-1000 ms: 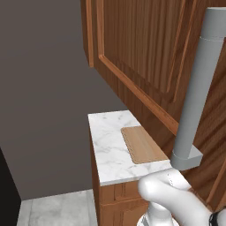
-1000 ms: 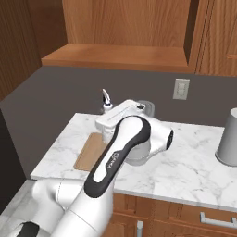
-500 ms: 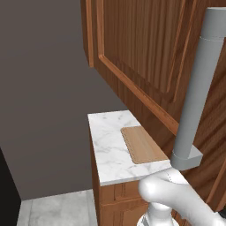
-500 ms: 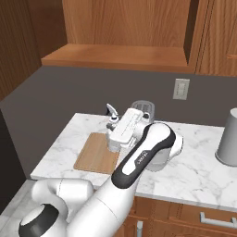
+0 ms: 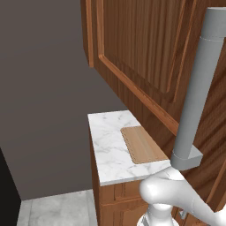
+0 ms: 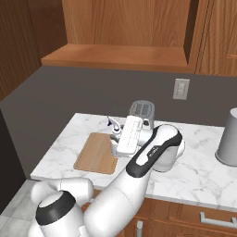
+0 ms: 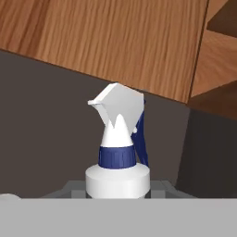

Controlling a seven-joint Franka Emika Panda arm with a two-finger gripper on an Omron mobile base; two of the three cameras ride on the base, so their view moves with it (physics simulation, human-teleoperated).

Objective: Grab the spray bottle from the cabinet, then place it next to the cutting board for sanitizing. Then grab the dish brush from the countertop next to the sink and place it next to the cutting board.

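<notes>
Gripper (image 6: 115, 144) closed on spray bottle (image 6: 114, 134), bottle upright, low over bench (image 6: 199, 171) just beside right edge of cutting board (image 6: 96, 152); toaster (image 6: 141, 111) behind.

There was one cutting board (image 6: 96, 159), one spray bottle (image 7: 118, 152) and one toaster (image 6: 142, 110). One grey canister (image 6: 228, 144) stood too.

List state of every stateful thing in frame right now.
spray bottle: upright, carried low beside the cutting board's right edge; whether it touches the countertop can't be told.
tool: at the bottle; jaws hidden, grip can't be confirmed.
cutting board: flat on the countertop, bare.
cabinet: doors shut.
toaster: slots empty.
</notes>
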